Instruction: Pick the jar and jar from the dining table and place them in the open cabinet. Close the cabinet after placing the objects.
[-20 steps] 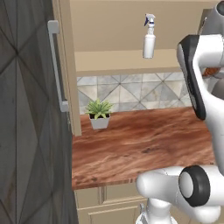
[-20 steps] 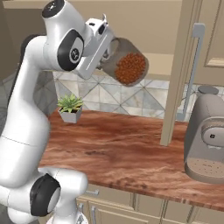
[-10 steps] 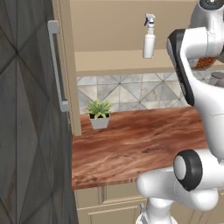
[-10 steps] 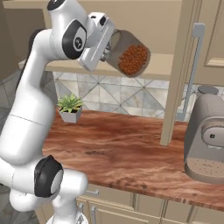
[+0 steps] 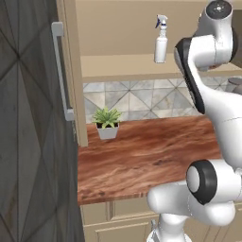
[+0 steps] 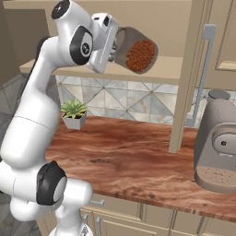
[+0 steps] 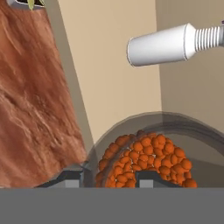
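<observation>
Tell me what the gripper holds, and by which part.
The gripper holds the jar of reddish grains by its lid end, jar tipped sideways.

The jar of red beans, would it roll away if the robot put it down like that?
Probably, yes. The jar is round and held on its side by the gripper, so it could roll along the shelf. It looks like glass, so likely breakable, and the beans inside would shift.

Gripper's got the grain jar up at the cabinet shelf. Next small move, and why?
Probably ease forward and down onto the beige cabinet shelf. The gripper holds the clear glass jar of reddish-brown grains tilted, at the shelf's front edge, apart from the white spray bottle.
</observation>
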Controlling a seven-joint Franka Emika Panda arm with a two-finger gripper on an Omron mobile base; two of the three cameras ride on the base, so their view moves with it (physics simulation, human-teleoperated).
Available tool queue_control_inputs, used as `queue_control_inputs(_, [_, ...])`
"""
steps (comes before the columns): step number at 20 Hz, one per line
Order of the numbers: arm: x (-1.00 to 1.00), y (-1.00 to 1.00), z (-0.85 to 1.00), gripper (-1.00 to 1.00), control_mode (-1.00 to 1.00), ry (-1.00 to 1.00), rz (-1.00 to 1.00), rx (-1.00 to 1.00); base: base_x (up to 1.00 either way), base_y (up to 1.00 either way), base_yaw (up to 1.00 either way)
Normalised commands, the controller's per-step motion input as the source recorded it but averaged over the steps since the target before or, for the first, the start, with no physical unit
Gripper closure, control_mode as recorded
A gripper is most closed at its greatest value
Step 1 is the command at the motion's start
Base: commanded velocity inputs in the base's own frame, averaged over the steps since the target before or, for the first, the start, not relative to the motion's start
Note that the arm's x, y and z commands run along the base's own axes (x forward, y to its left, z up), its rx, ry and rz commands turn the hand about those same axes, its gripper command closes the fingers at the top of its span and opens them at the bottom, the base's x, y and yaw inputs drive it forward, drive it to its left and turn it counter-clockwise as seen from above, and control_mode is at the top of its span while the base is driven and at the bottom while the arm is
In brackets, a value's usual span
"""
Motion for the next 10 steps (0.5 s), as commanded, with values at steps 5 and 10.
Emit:
queue_control_inputs(5, [0.27, -0.07, 0.0, 1.0, -1.0, -0.01, 0.15, 0.05, 0.0, 0.0, 0.0])
queue_control_inputs(10, [0.07, -0.18, 0.0, 1.0, -1.0, 0.01, 0.05, 0.14, 0.0, 0.0, 0.0])
